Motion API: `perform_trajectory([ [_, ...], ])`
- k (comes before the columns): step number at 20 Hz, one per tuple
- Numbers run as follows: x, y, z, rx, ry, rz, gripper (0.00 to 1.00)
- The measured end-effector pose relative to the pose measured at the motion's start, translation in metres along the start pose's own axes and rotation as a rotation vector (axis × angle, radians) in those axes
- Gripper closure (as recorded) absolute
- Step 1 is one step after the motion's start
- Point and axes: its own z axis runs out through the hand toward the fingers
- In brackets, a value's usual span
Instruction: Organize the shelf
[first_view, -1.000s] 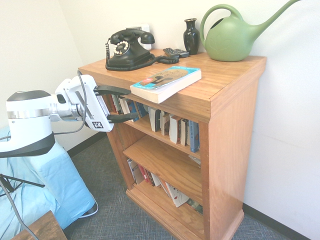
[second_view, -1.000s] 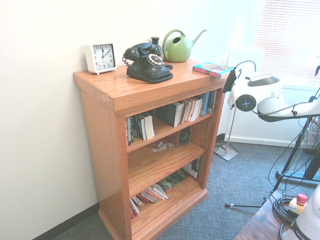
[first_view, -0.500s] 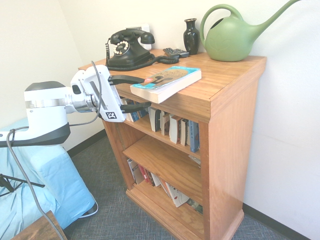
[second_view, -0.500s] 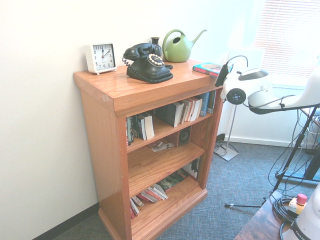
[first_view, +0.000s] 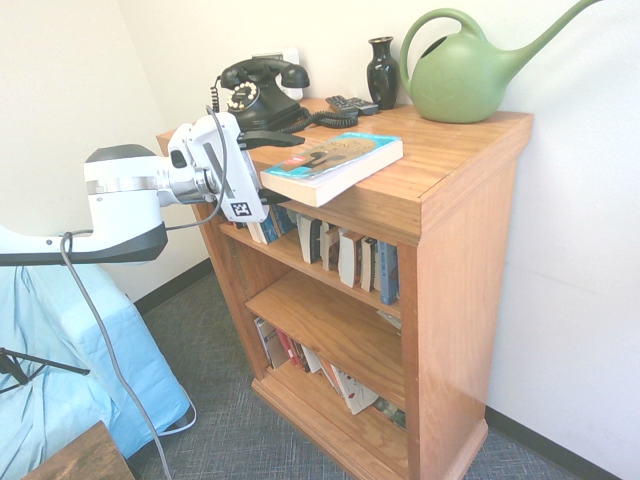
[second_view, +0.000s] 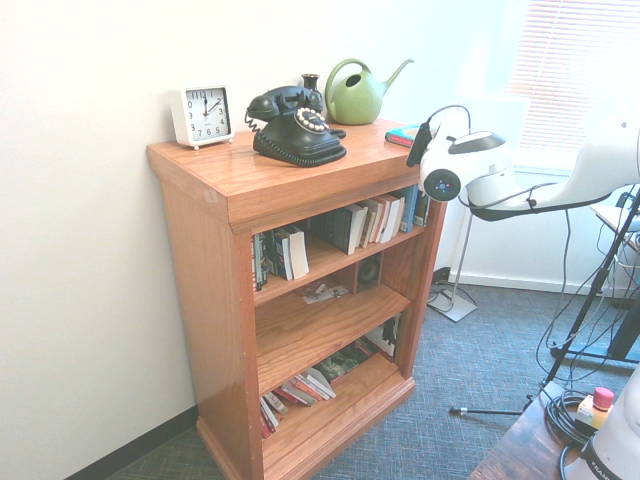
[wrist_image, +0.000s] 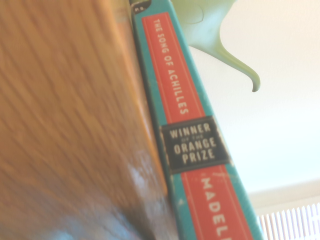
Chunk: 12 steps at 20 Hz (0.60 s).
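Closer now, the spread gripper (first_view: 270, 170) nears the book (wrist_image: 187, 130) reading "The Song of Achilles", "Winner of the Orange Prize".

Seemingly teal-and-red book spine (wrist_image: 187, 125) beside honey-brown woodgrain shelf (wrist_image: 60, 120).

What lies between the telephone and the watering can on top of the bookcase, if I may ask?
A dark vase and a remote, seen in the first exterior view.

Watering can spout (first_view: 560, 35) (tip cropped)
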Motion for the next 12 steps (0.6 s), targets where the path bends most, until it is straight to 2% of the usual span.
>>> perform_trajectory([
  [12, -0.01, 0.001, 0.012, -0.014, -0.021, -0.009, 1.0],
])
